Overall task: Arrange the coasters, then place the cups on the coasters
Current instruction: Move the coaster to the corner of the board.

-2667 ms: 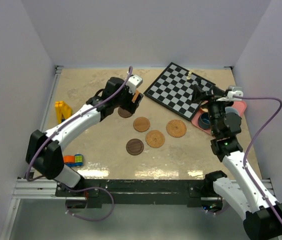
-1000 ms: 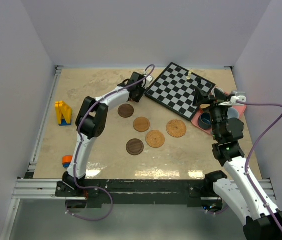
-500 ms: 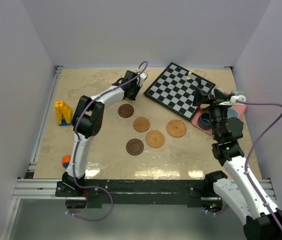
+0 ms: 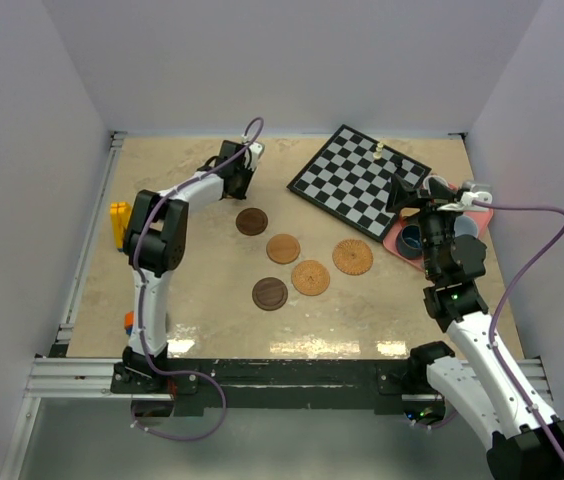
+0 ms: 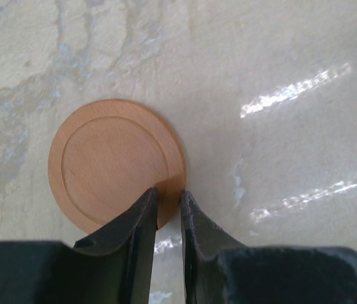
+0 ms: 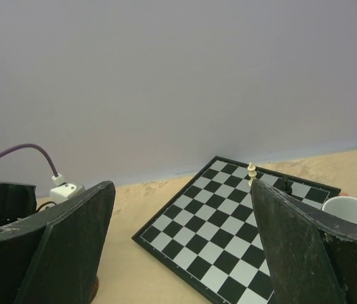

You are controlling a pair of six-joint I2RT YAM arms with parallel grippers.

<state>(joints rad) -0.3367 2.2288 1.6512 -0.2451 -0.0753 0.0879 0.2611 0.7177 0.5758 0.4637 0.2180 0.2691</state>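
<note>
Table (image 4: 202, 290) centre: three coasters in diagonal line, 11 to 5 o'clock: far coaster (image 4: 252, 221), middle coaster (image 4: 283, 248), near coaster (image 4: 310, 277). Fourth coaster (image 4: 352, 257) at near coaster's 2 o'clock; fifth coaster (image 4: 269, 293) at its 8 o'clock. Chessboard (image 4: 360, 182) at table's 1 o'clock, chess piece (image 4: 378, 150) on it. Tray (image 4: 395, 242) at 3 o'clock, just beside chessboard, cups (image 4: 409, 239) in it. Sixth coaster (image 5: 112, 161) at 11 o'clock, edge between left gripper (image 5: 168, 202) fingers. Toy block (image 4: 120, 222) at 9 o'clock.

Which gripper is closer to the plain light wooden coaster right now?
Left. The fingers of the left gripper sit right at the rim of the plain coaster; the right gripper is far off, over by the chessboard.
</note>
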